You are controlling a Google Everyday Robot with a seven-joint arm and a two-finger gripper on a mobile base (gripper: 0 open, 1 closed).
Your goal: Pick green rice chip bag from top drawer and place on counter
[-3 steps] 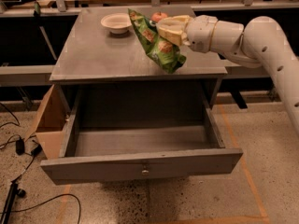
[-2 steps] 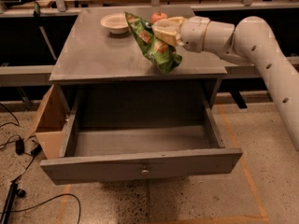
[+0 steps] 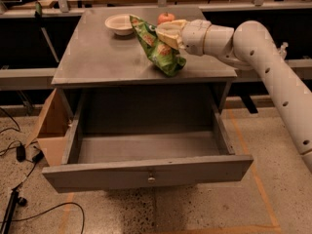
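Observation:
The green rice chip bag [image 3: 158,48] hangs tilted over the right part of the counter [image 3: 97,57], its lower end touching or just above the surface. My gripper [image 3: 165,33] comes in from the right on the white arm and is opening at the bag's upper part. The top drawer [image 3: 146,169] stands pulled fully open below the counter; its inside is bare and its small round knob [image 3: 151,179] faces front.
A white bowl [image 3: 118,23] and a red apple [image 3: 166,17] sit at the back of the counter, close behind the bag. A cardboard box [image 3: 51,126] leans at the cabinet's left. Cables [image 3: 19,155] lie on the floor at left. Grey side shelves run left and right.
The gripper has carried the bag a little to the left and lower over the counter. The drawer has not moved.

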